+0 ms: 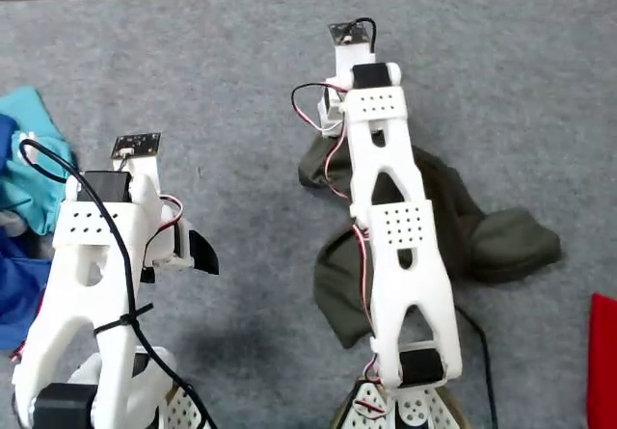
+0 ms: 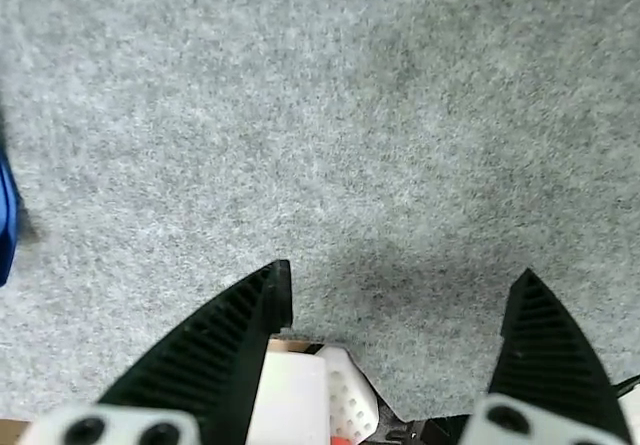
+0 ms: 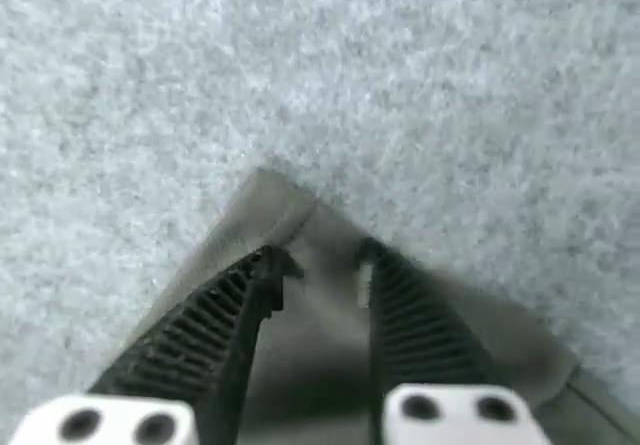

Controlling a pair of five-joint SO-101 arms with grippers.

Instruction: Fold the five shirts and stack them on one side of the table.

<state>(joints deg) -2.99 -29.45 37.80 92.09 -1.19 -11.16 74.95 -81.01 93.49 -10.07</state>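
My right gripper (image 3: pixel 322 258), jaws narrowly apart, rests its tips on the olive shirt (image 1: pixel 511 241) near one corner; the shirt lies crumpled mid-table beneath my right arm. My left gripper (image 2: pixel 402 275) hangs wide open, holding nothing, over the grey cloth (image 1: pixel 231 82), near the teal and blue shirts (image 1: pixel 29 149) at the table's left edge.

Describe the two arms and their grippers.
The left arm and right arm are white with perforated panels and black motors. A black cable loops over the left arm; red and white wires run along the right. The left gripper and right gripper have black ridged fingers.
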